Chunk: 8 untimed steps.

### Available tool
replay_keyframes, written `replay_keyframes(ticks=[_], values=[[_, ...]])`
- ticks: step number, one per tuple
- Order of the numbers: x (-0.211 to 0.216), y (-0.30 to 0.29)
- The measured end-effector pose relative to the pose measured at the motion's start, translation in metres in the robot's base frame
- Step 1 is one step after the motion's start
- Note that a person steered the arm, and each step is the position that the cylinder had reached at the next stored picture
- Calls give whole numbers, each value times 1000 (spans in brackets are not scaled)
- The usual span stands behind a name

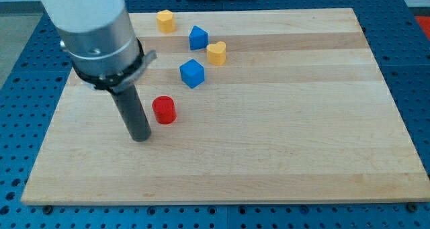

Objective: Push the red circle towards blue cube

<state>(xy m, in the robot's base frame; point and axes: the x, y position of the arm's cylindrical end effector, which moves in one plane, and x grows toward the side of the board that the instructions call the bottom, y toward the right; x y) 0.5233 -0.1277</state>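
The red circle (164, 110), a short red cylinder, stands on the wooden board left of centre. The blue cube (192, 73) sits up and to the right of it, with a small gap between them. My tip (141, 138) rests on the board just to the lower left of the red circle, close to it but apart. The rod rises from the tip to the large grey arm body at the view's top left.
A second blue block (198, 37) lies above the blue cube. A yellow heart-shaped block (216, 53) sits to the right of it. A yellow block (166, 20) lies near the board's top edge. The wooden board (302, 135) rests on a blue perforated table.
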Motion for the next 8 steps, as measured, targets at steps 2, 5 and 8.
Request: replay_keyframes(ticks=[2,5,8], values=[[-44,16],[-44,39],[-66,29]])
